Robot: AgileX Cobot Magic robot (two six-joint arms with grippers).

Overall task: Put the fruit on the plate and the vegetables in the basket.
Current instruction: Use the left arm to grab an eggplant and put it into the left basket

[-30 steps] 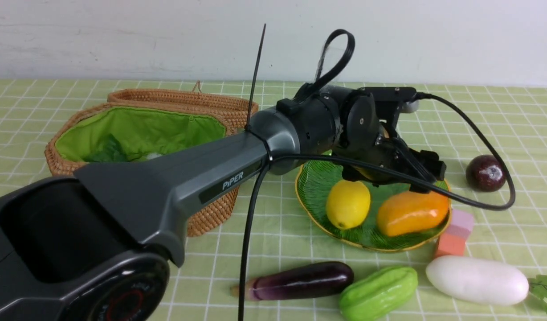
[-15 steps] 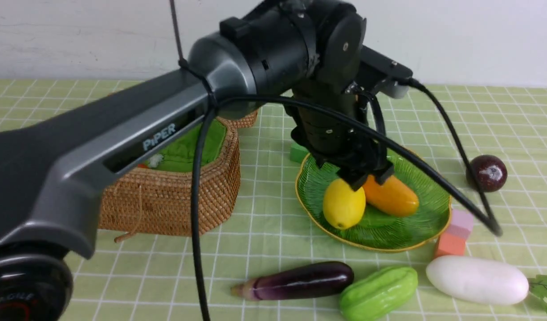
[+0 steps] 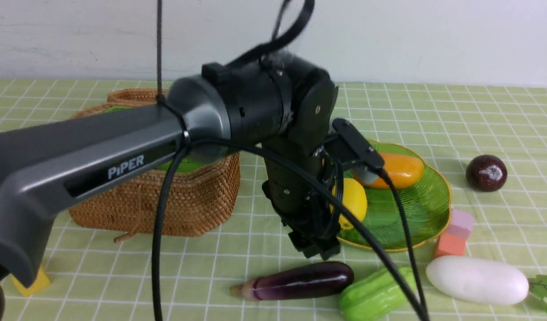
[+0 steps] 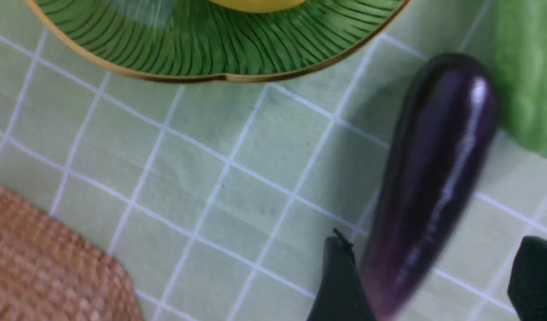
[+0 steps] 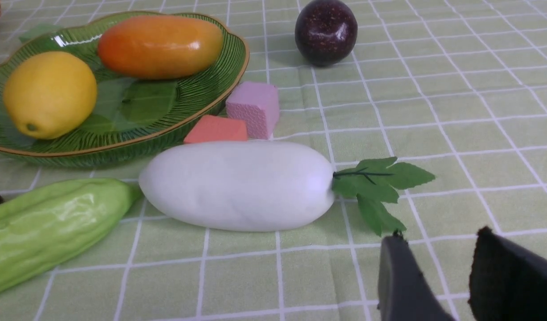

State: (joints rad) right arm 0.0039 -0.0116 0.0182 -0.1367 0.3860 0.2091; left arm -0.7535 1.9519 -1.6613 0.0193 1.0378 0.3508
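Checked cloth, pale green with white lines, covers the surface [image 3: 500,120] back to a plain white wall [image 3: 434,40].

Along the near edge lie the eggplant [image 3: 300,280], the gourd [image 3: 367,296] just beside its right end, and the radish [image 3: 477,280] further right. The left end effector [image 3: 317,248] hangs just above the eggplant with its fingers spread and gripping nothing. The right end effector [image 5: 440,234] shows only from its own wrist camera. It sits near the radish's leaves [image 5: 376,183], fingers apart and empty.

Behind the radish, an orange cube [image 3: 449,245] and a pink cube [image 3: 461,221] sit against the plate [image 3: 429,209]. The plate holds the lemon [image 3: 354,200] and, on its far side, the mango [image 3: 400,170]. The purple ball [image 3: 486,173] rests on the cloth to the right of the plate, apart from it. The basket [image 3: 189,205] stands far left.

The left arm [image 3: 100,165] hides most of the basket's mouth, the plate's left rim and part of the lemon. A black cable [image 3: 389,267] crosses the gourd. A yellow block [image 3: 30,283] at the near left is half hidden under the arm, and the radish's leaves are cut off at the right edge of the front view.

A second ago the left end effector was over the plate at the mango, which lay on the plate's near right. It has since come nearer, and the mango now lies further back. The basket's green lining, in plain view then, is now almost wholly covered.
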